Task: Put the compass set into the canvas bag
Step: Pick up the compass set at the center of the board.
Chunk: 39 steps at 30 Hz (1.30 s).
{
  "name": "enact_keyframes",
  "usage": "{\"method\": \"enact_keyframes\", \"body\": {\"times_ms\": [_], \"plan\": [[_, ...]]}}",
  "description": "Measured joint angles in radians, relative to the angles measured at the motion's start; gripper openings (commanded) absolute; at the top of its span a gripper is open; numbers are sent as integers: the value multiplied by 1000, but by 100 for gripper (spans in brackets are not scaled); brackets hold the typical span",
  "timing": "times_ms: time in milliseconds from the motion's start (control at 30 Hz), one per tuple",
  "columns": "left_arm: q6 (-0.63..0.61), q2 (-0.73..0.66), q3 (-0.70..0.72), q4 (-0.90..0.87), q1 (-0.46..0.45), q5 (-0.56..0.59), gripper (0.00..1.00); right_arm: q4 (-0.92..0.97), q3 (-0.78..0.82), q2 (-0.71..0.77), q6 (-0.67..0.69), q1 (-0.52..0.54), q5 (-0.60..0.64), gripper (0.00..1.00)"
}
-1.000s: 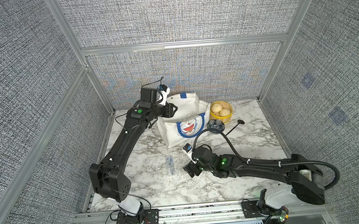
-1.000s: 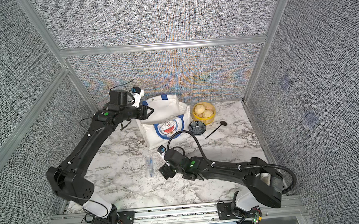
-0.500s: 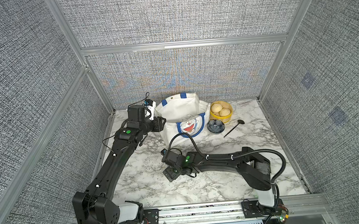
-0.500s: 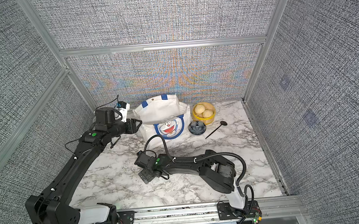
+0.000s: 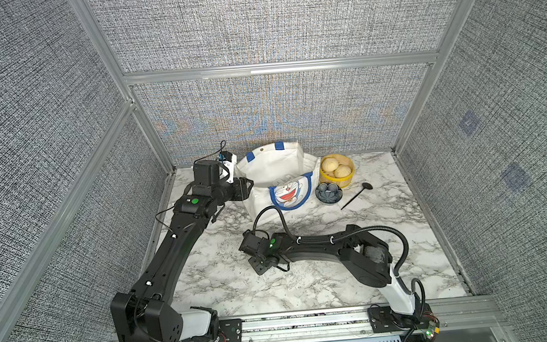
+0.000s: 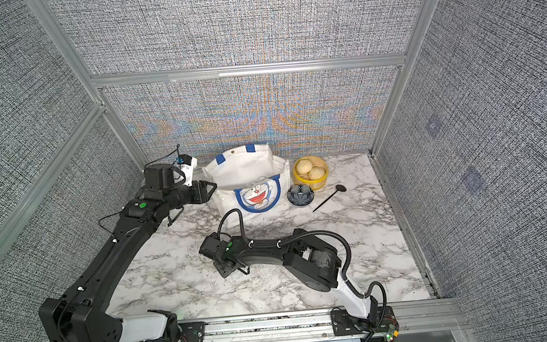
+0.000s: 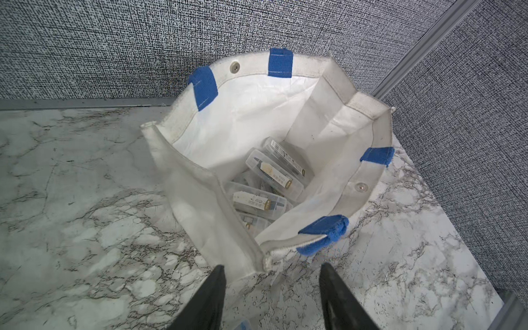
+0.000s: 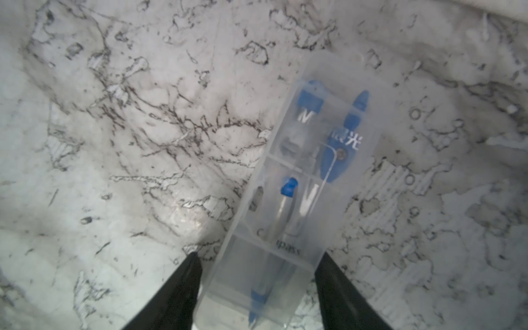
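Note:
The compass set (image 8: 314, 171), a clear plastic case holding a blue compass, lies flat on the marble. My right gripper (image 8: 260, 257) is down over it with a finger beside each long side, still closing in; in both top views the wrist (image 5: 261, 263) hides the case. The canvas bag (image 5: 275, 175) (image 6: 245, 174) stands open at the back, cartoon cat facing forward. Several clear cases (image 7: 274, 174) lie on its floor. My left gripper (image 7: 271, 267) (image 5: 248, 185) hovers open just off the bag's near left corner, with nothing between its fingers.
A yellow steamer basket (image 5: 336, 172) with two buns stands right of the bag. In front of it sit a small dark blue bowl (image 5: 329, 192) and a black spoon (image 5: 356, 197). Grey panel walls enclose the marble table (image 5: 385, 209) on three sides.
My right arm has swung left and come down over the compass set, and its jaws are closing on the case. My left gripper has drawn back and down from the bag's rim.

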State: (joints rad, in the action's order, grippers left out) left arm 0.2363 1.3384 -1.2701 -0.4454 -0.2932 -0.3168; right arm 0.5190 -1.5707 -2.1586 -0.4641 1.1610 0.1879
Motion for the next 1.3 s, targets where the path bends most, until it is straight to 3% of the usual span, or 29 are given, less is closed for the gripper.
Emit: {"method": "enact_keyframes", "body": {"times_ms": [333, 633, 900, 1000, 1300], "plan": [[0, 3, -6, -1, 0, -16, 55, -29, 156, 140, 16, -18, -12, 28], [-5, 3, -9, 2, -8, -81, 55, -145, 454, 530, 110, -48, 74, 14], [11, 59, -90, 33, -95, -137, 56, -253, 656, 892, 205, -120, 171, 5], [32, 94, -118, 54, -146, -157, 60, -299, 676, 959, 244, -169, 189, 3], [98, 192, -154, 122, -241, -252, 59, -378, 641, 998, 314, -256, 195, 2]]}}
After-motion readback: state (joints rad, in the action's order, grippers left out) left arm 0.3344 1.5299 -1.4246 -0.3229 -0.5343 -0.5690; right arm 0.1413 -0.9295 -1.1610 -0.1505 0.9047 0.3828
